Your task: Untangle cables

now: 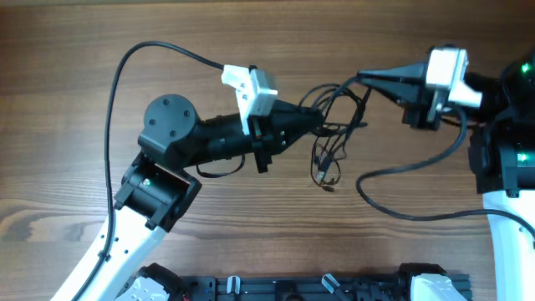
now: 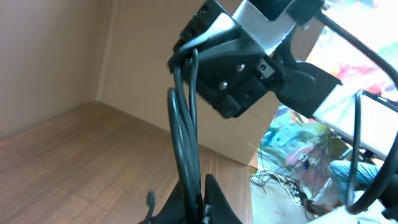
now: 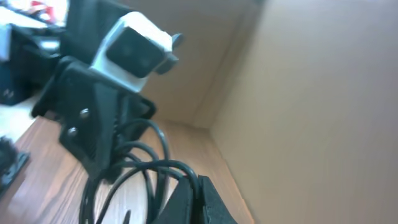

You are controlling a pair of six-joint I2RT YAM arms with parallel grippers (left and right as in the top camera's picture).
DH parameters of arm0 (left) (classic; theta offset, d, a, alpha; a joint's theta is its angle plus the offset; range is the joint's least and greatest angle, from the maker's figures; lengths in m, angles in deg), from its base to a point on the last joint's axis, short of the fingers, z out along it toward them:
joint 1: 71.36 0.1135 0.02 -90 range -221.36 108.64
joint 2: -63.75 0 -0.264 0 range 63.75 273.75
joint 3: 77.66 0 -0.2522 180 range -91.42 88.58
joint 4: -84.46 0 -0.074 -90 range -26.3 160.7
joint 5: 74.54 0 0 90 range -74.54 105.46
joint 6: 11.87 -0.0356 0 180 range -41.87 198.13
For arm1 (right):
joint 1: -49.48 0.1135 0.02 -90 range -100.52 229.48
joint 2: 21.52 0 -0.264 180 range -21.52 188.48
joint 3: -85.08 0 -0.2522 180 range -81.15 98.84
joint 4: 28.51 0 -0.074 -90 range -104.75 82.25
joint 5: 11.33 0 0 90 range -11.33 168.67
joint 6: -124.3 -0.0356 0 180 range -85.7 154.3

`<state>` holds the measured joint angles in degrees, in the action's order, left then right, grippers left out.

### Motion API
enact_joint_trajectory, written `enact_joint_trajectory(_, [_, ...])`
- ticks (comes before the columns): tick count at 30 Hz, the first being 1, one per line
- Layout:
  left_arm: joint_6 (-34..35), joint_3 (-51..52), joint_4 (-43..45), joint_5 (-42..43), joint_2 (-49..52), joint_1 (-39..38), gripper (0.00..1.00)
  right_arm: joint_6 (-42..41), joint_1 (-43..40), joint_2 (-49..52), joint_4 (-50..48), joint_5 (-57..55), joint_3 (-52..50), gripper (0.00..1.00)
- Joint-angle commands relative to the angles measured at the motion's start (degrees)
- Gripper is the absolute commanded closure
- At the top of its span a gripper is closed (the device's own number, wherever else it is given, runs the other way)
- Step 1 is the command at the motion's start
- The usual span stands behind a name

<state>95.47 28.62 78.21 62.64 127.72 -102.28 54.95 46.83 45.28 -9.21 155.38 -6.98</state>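
The left gripper's [image 2: 203, 200] own dark fingers fill the bottom edge of the left wrist view, pinched tight on the cables [image 2: 184, 134], which climb straight up the frame to the right gripper [image 2: 186, 46] at the top centre. In the right wrist view the right gripper [image 3: 196, 194] is likewise closed on looping strands of the cables [image 3: 149, 163] at the bottom centre. From overhead, the left arm rises from the lower left, bends at its elbow and reaches right, so that the left gripper [image 1: 322, 123] sits at mid-frame. The right arm comes in from the right edge, with the right gripper [image 1: 361, 79] pointing left at the upper centre. Below them lies a brown wood-grain table [image 1: 67, 100], and plain brown board walls [image 2: 56, 50] stand behind it. The cables [image 1: 338, 113] hang between the two grippers, their long axis running top to bottom, with loose plug ends [image 1: 324, 180] trailing toward the lower centre.
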Motion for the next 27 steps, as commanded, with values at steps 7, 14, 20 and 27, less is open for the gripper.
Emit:
enact_joint_trajectory(7, [1.16, -0.04, -1.14, 1.77, -0.09, 0.63, 0.96, -20.72, -10.58, -0.81, -3.48, -12.07, 0.50, 0.96])
enact_joint_trajectory(14, [1.16, -0.04, -1.16, 1.79, -0.11, 2.05, 0.96, -27.30, -15.76, -0.63, -3.39, -13.31, 0.50, 0.96])
enact_joint_trajectory(20, [-4.90, -0.04, -8.46, 1.77, -0.09, 6.60, 0.96, -39.36, -15.76, -0.59, -4.96, -13.94, 0.50, 0.96])
enact_joint_trajectory(27, [-4.92, -0.04, -11.67, 1.79, -1.11, 13.20, 0.96, -41.86, -15.76, -0.59, -5.95, -13.92, 0.50, 0.96])
